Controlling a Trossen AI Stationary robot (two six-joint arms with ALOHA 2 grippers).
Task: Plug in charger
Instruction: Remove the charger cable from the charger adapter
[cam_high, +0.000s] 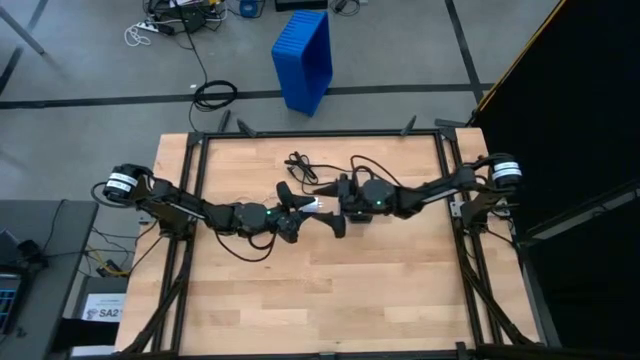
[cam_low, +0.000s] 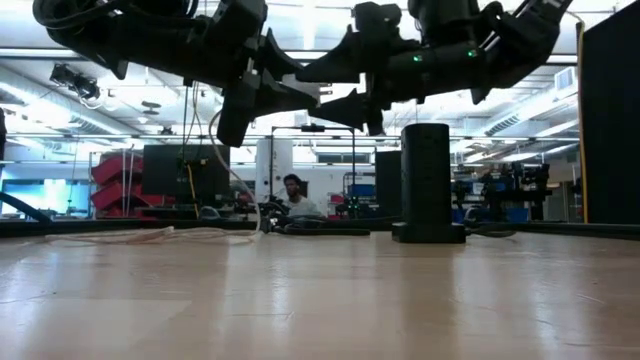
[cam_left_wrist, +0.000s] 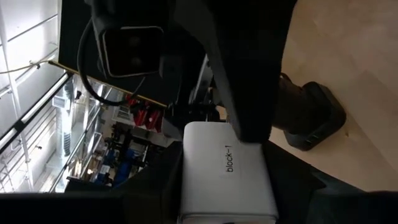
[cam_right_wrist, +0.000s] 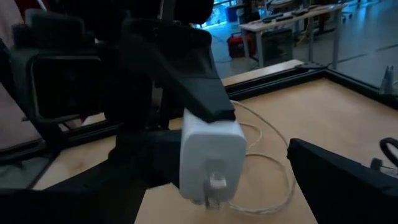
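Above the table's (cam_high: 400, 290) centre, left gripper (cam_high: 300, 212) fingers clamp the white charger block (cam_right_wrist: 211, 155); right gripper's (cam_high: 333, 208) fingers stand apart beside it.

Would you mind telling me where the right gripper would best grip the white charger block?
Judging by its pose, on the white charger block's flat side faces near the plug end, approaching from opposite the left gripper, whose fingers cover the far end.

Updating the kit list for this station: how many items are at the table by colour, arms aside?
White: 2, the charger and its cable.
Black: 2, the power tower and a loose cord.
Total: 4.
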